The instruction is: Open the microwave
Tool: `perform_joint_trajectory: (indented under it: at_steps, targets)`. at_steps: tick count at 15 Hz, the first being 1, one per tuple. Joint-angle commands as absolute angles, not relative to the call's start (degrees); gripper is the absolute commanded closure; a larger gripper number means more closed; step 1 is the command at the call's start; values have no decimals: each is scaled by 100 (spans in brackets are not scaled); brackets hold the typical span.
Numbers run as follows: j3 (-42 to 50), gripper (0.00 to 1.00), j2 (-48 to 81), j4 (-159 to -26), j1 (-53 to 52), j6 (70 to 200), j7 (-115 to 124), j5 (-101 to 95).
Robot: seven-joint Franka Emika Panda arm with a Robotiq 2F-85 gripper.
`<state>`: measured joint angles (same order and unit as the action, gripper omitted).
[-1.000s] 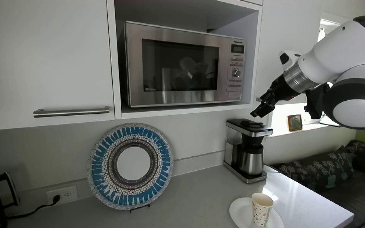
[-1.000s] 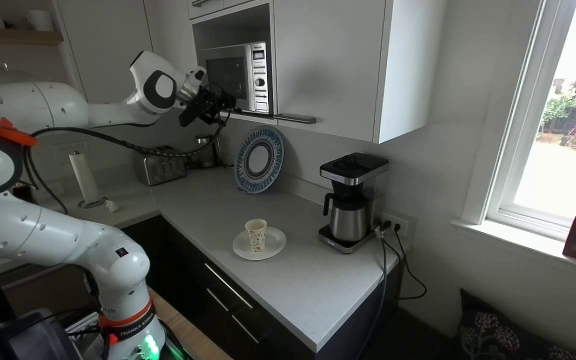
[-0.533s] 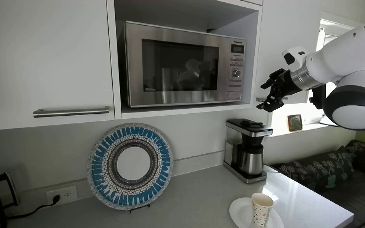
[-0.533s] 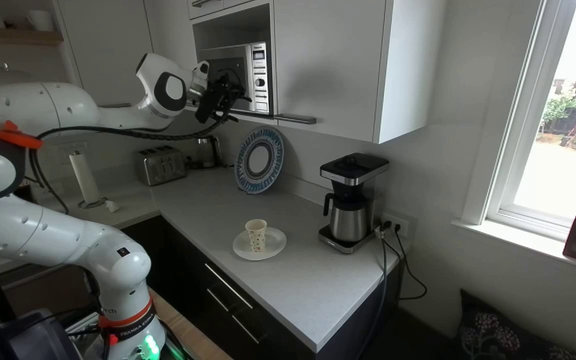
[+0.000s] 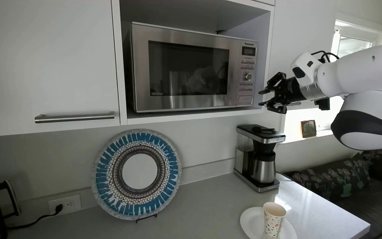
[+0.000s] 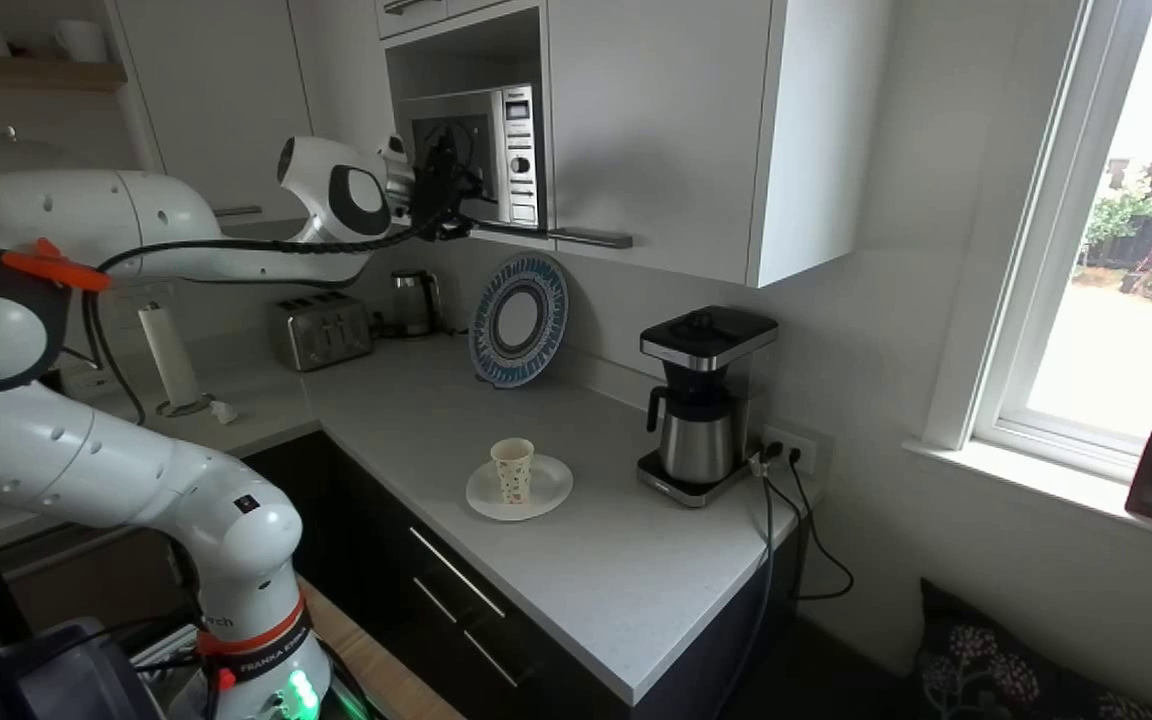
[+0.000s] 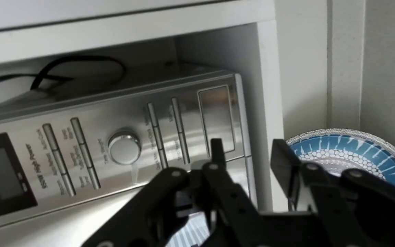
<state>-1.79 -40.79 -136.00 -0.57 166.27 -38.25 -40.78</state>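
Microwave [image 5: 194,69] sits up in the cubby [image 5: 197,116], door [image 5: 182,68] closed, panel [image 5: 243,73] at 3 o'clock. In an exterior view my gripper [image 5: 262,98] hangs at its 4 o'clock, jaws spread, nothing between them; looks apart from the steel, depth hard to judge. No handle visible, so nothing to pinch: best guess, the bottom button [image 5: 245,100], 6 o'clock of the knob [image 5: 247,76], is the door release. In the wrist view a fingertip [image 7: 219,152] overlaps its edge; contact, can't tell. I'd bring the jaws together first and push square on with joined tips, mid-button. Microwave itself should be heavy and rigid, unlikely to scoot much; brushed steel looks slippery, so an angled poke may skid. Button probably springy, door likely light, swinging to 9 o'clock. Door glass likely fragile, so no knocks.
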Motion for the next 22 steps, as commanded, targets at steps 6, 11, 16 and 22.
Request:
perform_joint_trajectory:
  at_steps: [6,11,16,22]
  targets:
    - [-104,96,-3947,-13557,-44,17048,-3810,-4581]
    - [-104,96,-3949,-13550,-45,17048,-3809,-4581]
    - [-151,100,-3687,-13409,48,17172,-3814,-4680]
    - [-267,100,-3184,-13193,311,17695,-3851,-4770]
